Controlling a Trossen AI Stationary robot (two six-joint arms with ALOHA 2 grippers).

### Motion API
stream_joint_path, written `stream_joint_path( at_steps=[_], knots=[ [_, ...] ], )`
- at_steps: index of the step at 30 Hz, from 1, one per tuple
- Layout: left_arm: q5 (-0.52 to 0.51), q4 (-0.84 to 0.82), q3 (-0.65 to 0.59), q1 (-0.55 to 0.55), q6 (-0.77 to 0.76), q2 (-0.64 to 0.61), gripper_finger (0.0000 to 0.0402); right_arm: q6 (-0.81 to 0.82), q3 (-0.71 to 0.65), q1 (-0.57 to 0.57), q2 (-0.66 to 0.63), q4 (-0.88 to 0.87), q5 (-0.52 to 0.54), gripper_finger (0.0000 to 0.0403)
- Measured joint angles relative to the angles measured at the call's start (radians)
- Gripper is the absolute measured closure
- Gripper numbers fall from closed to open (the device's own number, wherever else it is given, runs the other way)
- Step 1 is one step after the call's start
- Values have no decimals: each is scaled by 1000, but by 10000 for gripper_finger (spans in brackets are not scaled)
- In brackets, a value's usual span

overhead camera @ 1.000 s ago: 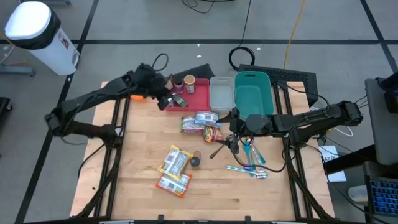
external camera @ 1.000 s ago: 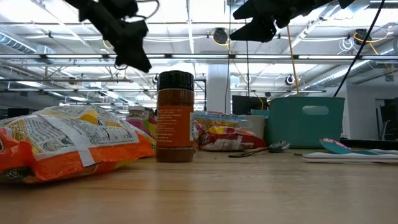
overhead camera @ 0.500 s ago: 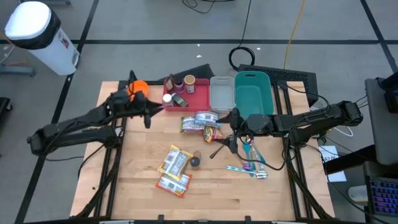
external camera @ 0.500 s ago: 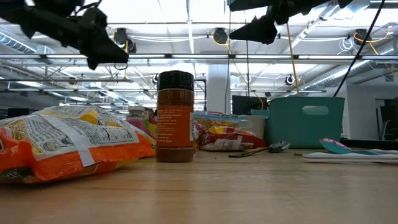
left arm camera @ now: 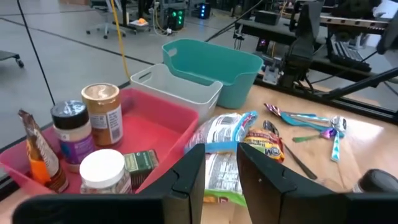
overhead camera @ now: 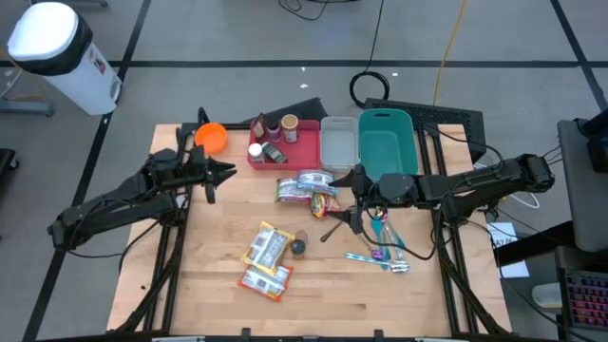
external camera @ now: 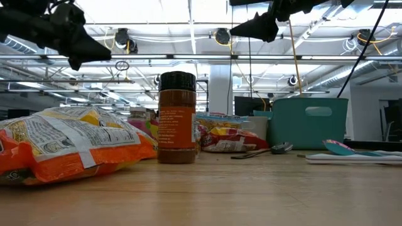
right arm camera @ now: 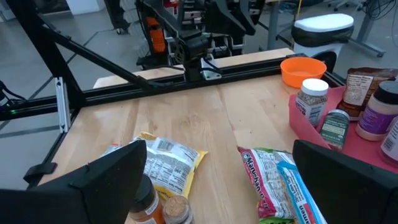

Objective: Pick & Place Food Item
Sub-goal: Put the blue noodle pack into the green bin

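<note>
Watching from the high view, I see the left gripper (overhead camera: pixel 220 171) hanging over the table's 10 o'clock area, pointing toward 3 o'clock. Its fingers (left arm camera: pixel 189 180) are nearly together with a narrow gap, and nothing is between them. Empty.

Red tray (overhead camera: pixel 302 150) sits at the table's 12 o'clock edge, at 2 o'clock from the left gripper and apart from it. Inside are several jars and a small dark green box (left arm camera: pixel 140 167); a white-lidded jar (left arm camera: pixel 102 171) is at the tray's 9 o'clock end. Orange bowl (overhead camera: pixel 211 139) is just off the tray at 9 o'clock.

Right gripper (overhead camera: pixel 353 201) hovers near table centre, slightly toward 3 o'clock, pointing to 9 o'clock. Fingers spread wide, released, holding nothing. In the low view both grippers are up high, clear of the tabletop.

Food items: snack packets (overhead camera: pixel 306 188) lie flat at table centre, just at 9 o'clock of the right gripper, untouched. A yellow bag and an orange bag (overhead camera: pixel 266 258) lie at 7 o'clock from centre, one overlapping the other. Spice jar (overhead camera: pixel 298 247) stands upright just at 3 o'clock of the upper bag.

White bin (overhead camera: pixel 339 142) touches the tray's 3 o'clock side, and teal bin (overhead camera: pixel 387 142) is next to that. Utensils (overhead camera: pixel 382 245) are scattered at 4 o'clock from centre. A dark one, probably a spoon (overhead camera: pixel 332 228), lies below the right gripper, but it is hard to be sure.
</note>
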Motion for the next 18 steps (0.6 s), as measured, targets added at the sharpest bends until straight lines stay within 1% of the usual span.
stream_joint_path(
  at_steps=[10, 14, 18],
  knots=[
    [-1, -127, -1, 0, -4, -133, 305, 0, 0, 0, 0, 3, 1, 4],
    [-11, -130, 0, 0, -10, -167, 305, 0, 0, 0, 0, 4, 1, 6],
    [-25, -131, -1, -2, -47, -171, 305, 0, 0, 0, 0, 6, 1, 5]
  ],
)
